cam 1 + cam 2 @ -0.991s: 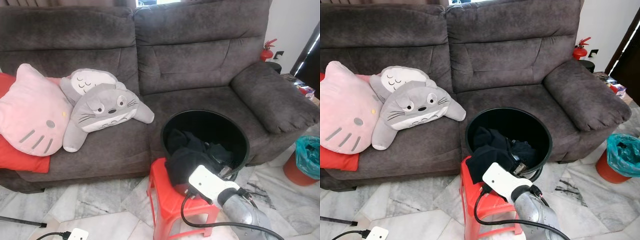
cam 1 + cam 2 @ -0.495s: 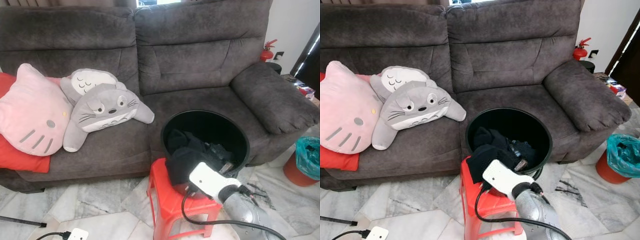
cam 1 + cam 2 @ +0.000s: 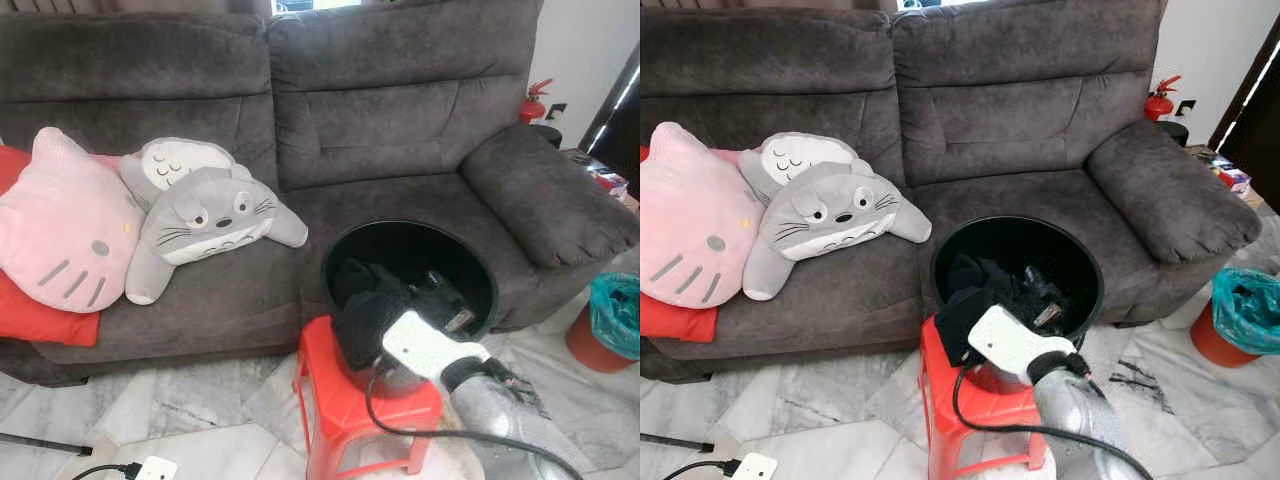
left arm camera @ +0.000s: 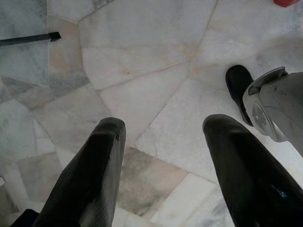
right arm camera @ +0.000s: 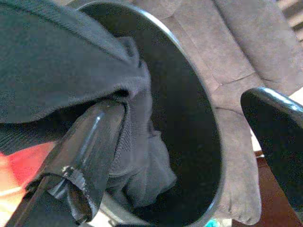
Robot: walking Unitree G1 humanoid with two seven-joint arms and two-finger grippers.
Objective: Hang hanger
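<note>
**A:** where's the right gripper [image 5: 184,142] seen?

**B:** lower centre of the head views, reached into the black bucket [image 3: 1080,262] on the red stool [image 3: 975,410]. It's spread wide, one finger [image 5: 92,142] pressed against the dark clothes [image 3: 375,310]; nothing's clamped.

**A:** hanger?

**B:** can't be made out. Left gripper [image 4: 163,165] is held open over the marble floor [image 4: 142,56].

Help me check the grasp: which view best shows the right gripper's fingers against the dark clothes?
The right wrist view: the right gripper is open, one finger pressed under the dark clothes at the black bucket rim. Both eye views show the arm reaching into the bucket. The left wrist view faces the floor.
</note>
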